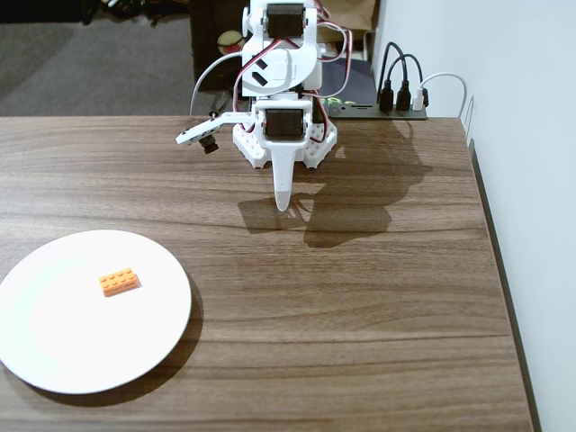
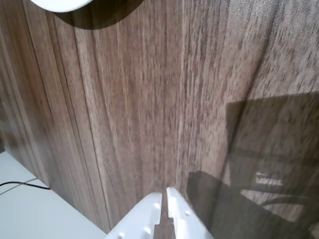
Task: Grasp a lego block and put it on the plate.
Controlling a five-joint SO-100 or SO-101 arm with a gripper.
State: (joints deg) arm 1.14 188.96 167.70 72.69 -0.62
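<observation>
The orange lego block (image 1: 119,282) lies flat on the white plate (image 1: 54,351) at the front left of the table in the fixed view. My white gripper (image 1: 283,200) hangs folded in front of the arm's base at the back middle, far from the plate, pointing down, shut and empty. In the wrist view the two white fingers (image 2: 164,195) meet at the bottom edge with only a thin slit between them, over bare wood. A sliver of the plate's rim (image 2: 60,5) shows at the top left there. The block is out of that view.
The wooden table (image 1: 360,297) ends at a white wall on the right. The arm's base (image 1: 284,135) stands at the back edge, with black and white cables and plugs (image 1: 403,90) behind it to the right.
</observation>
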